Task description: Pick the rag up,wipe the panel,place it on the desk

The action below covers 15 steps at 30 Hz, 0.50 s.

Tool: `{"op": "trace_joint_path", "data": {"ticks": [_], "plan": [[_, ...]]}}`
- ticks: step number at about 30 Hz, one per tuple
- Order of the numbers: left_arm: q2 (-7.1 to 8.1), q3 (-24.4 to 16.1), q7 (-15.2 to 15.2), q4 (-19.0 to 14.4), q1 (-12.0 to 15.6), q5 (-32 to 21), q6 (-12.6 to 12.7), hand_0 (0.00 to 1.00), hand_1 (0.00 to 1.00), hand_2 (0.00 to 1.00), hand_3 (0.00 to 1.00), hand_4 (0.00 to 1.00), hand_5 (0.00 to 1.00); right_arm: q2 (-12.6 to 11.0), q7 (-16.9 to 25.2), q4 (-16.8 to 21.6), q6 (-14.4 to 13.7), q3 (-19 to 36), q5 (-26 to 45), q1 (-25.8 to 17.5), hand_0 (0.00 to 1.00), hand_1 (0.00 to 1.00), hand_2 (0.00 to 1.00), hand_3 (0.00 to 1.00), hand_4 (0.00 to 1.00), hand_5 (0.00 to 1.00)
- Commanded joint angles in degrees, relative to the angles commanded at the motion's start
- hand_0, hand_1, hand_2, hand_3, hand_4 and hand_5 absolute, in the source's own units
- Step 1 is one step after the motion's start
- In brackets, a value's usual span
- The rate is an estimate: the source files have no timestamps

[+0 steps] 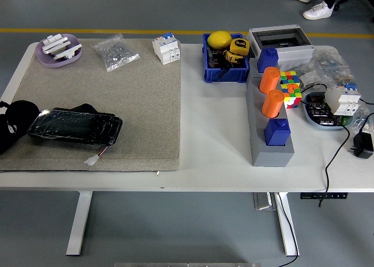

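A shiny black panel (75, 127) lies flat on the grey mat (117, 86), near the mat's left front. A dark piece of cloth, probably the rag (87, 108), peeks out along the panel's far edge; most of it is hidden. My left hand (14, 127) is a black shape at the picture's left edge, right against the panel's left end. It is too dark to tell whether it holds anything. My right arm is out of the picture.
On the mat: a purple dish (58, 49) with white parts, a bag of screws (115, 52), a breaker (166, 48), a small white connector (93, 159). To the right stand a blue bin (225, 58), a grey rack (270, 132) with orange cylinders, a colour cube (290, 87) and cables.
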Motion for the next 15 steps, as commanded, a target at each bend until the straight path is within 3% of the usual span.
{"op": "trace_joint_path", "data": {"ticks": [4,7,8,13,14,15], "plan": [[0.82,-2.4,0.8,-4.5,1.6,0.3,-1.1,0.76,0.801,0.786,0.638,0.854,0.016,-0.1,0.0,0.0,0.0,0.1,0.1,-0.1,0.807,0.685,0.705,0.674,0.998,0.729],[1.4,-4.5,0.1,-8.6,2.9,-2.3,-1.1,0.76,0.801,0.786,0.638,0.854,0.016,-0.1,0.0,0.0,0.1,0.2,0.0,-0.2,0.807,0.685,0.705,0.674,0.998,0.729],[1.41,-5.1,-0.3,-9.4,3.1,-3.4,-0.9,0.672,0.752,0.766,0.629,0.863,0.028,-0.1,0.0,0.0,0.1,0.2,0.0,-0.2,0.806,0.686,0.705,0.673,0.998,0.728],[0.77,-7.3,-5.4,-9.8,3.4,-13.2,-0.4,0.672,0.752,0.766,0.629,0.863,0.028,0.1,0.0,0.0,0.0,0.3,0.0,-0.1,0.806,0.686,0.705,0.673,0.998,0.728],[0.67,-7.4,-6.3,-9.7,3.4,-15.8,-0.5,0.563,0.707,0.678,0.586,0.832,0.039,0.1,0.1,0.0,0.0,0.3,0.0,-0.1,0.806,0.685,0.705,0.673,0.998,0.728],[0.2,-8.1,-8.0,-8.8,3.4,-18.1,-1.3,0.563,0.707,0.678,0.586,0.832,0.039,0.1,0.0,0.0,0.0,0.2,-0.1,-0.1,0.806,0.685,0.705,0.673,0.998,0.728]]}}
